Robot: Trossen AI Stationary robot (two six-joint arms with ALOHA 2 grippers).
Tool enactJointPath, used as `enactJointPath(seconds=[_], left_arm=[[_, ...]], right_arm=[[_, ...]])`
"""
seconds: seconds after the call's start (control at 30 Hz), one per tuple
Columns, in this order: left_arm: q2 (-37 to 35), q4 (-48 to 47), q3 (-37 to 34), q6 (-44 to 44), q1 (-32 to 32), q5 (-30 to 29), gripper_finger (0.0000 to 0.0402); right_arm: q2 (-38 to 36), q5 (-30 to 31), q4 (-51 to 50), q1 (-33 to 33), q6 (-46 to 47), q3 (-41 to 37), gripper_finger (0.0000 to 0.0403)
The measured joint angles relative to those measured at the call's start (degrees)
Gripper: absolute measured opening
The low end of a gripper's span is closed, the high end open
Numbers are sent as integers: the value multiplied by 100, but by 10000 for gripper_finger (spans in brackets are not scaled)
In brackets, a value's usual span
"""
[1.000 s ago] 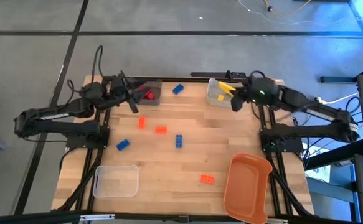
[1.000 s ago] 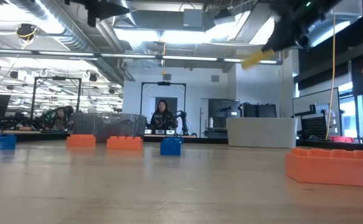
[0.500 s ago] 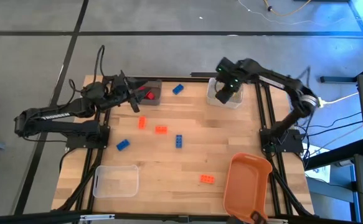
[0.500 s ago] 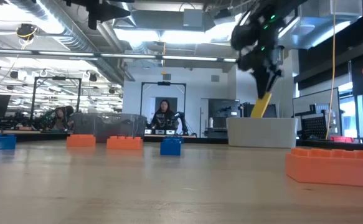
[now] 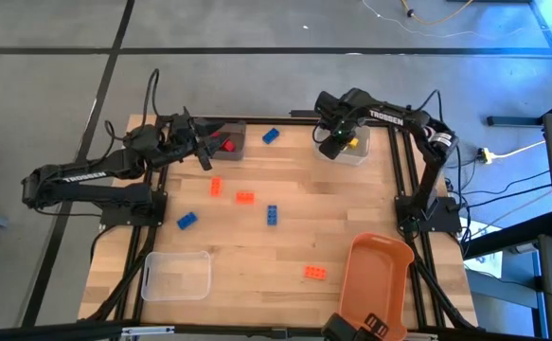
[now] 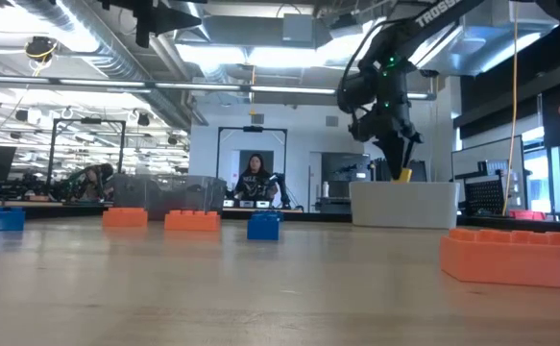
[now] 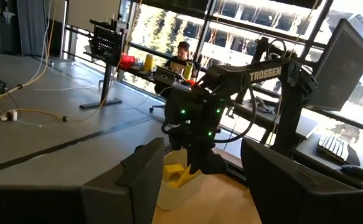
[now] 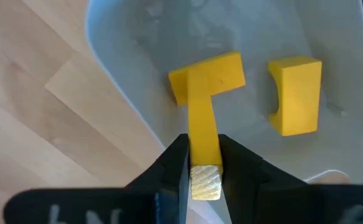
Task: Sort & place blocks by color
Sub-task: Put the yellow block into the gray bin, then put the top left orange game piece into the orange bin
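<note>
floor: grey (image 5: 257,28) | ceiling lights (image 6: 251,53) (bright strips) | windows (image 7: 187,31) | seated person (image 6: 252,178)

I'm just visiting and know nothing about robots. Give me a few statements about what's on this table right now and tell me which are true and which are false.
1. The right pincer grips a yellow block over the clear bin at the table's far edge. True.
2. That clear bin already has another yellow block in it. True.
3. The orange tray holds orange blocks. False: it looks empty, and three orange blocks lie loose on the wood.
4. The left pincer holds a blue block. False: nothing shows between its fingers; it sits by the dark bin.
5. Red blocks lie in the dark bin. True.
</note>
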Motion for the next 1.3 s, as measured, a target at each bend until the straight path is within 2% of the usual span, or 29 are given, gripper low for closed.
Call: enactJointPath(seconds=[0.53,0.63,0.9,1.0,1.17,1.3], left_arm=[[0,-4,0,15,2,0,204],[0,-4,0,17,2,-2,204],[0,-4,0,19,2,-4,204],[0,-4,-1,20,4,-17,204],[0,-5,0,20,4,-20,204],[0,-7,0,20,4,-20,204]], right_arm=[[0,-140,137,-4,-4,-47,84],[9,-153,244,-4,-4,-55,108],[9,-113,362,-4,-240,-55,213],[9,-109,353,-4,-321,2,241],[-221,-105,219,-14,-587,96,254],[-789,-233,244,-15,-717,-28,254]])
